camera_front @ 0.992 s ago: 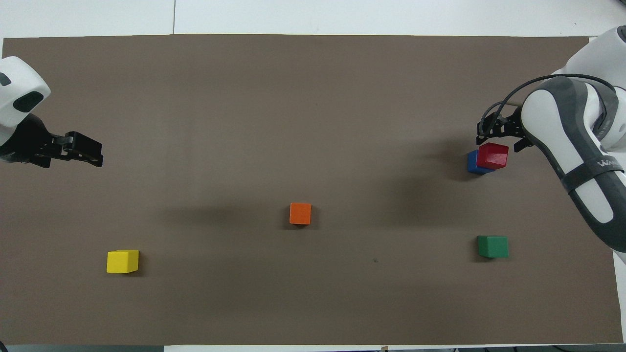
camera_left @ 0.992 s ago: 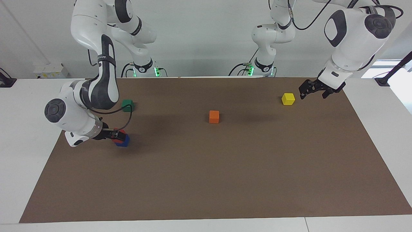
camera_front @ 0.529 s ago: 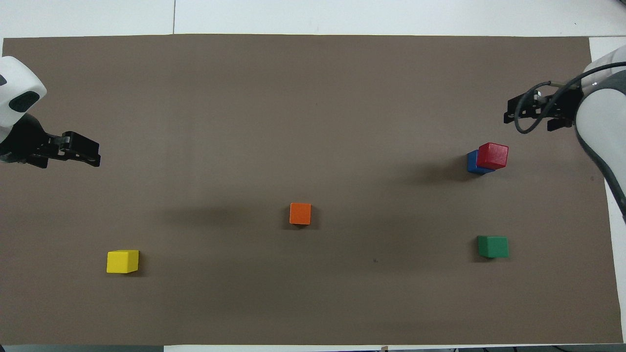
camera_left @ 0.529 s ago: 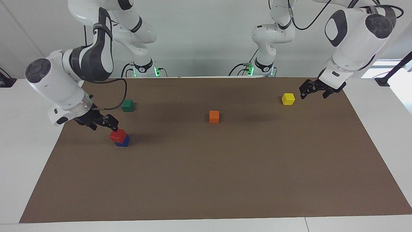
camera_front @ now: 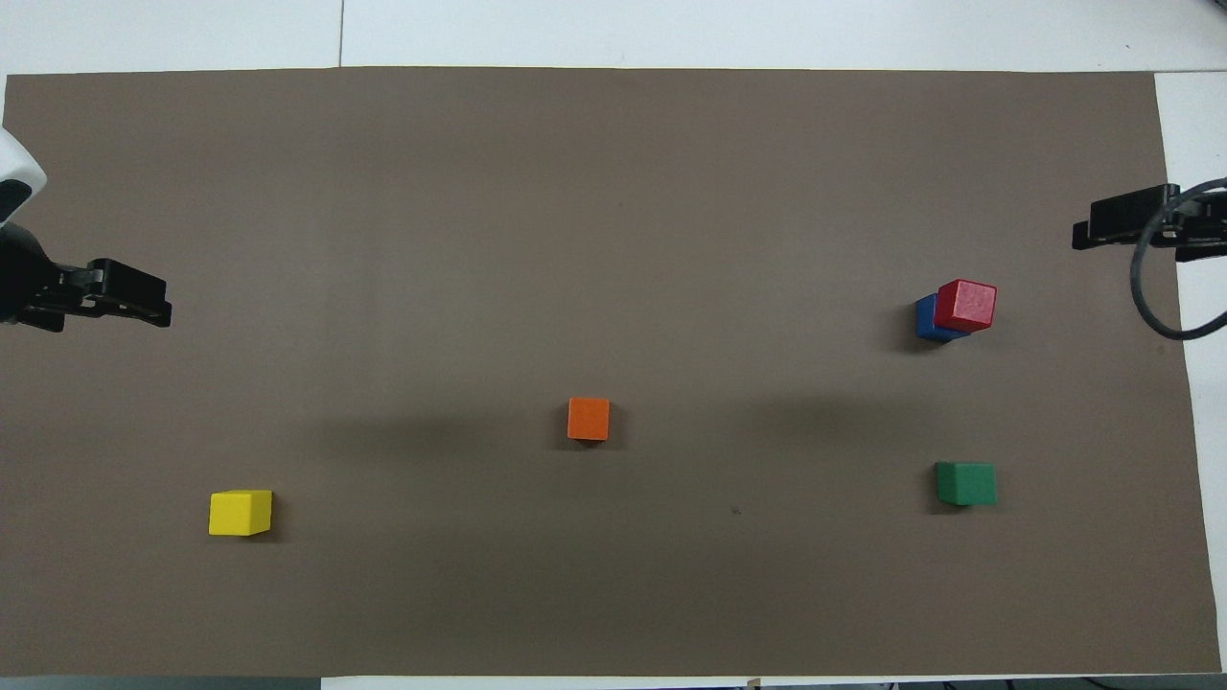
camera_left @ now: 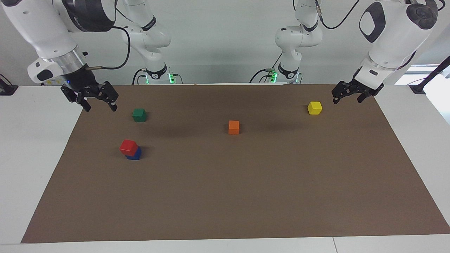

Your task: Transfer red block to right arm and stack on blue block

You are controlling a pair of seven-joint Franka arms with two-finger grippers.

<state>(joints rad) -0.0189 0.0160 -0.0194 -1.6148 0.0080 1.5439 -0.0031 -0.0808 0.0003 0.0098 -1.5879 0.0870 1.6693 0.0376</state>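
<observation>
Sitting on top of the blue block, the red block rests slightly askew — its footprint is shifted off the blue one's, so a strip of blue shows beside it in the overhead view. The pair stands on the brown mat toward the right arm's end of the table, farther from the robots than the green block. The right gripper hangs in the air over the mat's edge at that end, clear of every block, its fingers spread apart and holding nothing. The left gripper hangs over the mat's edge at the left arm's end, just beside the yellow block in the facing view but not touching it — its fingers are parted and empty too. An orange block sits alone near the middle of the mat, well apart from the others
</observation>
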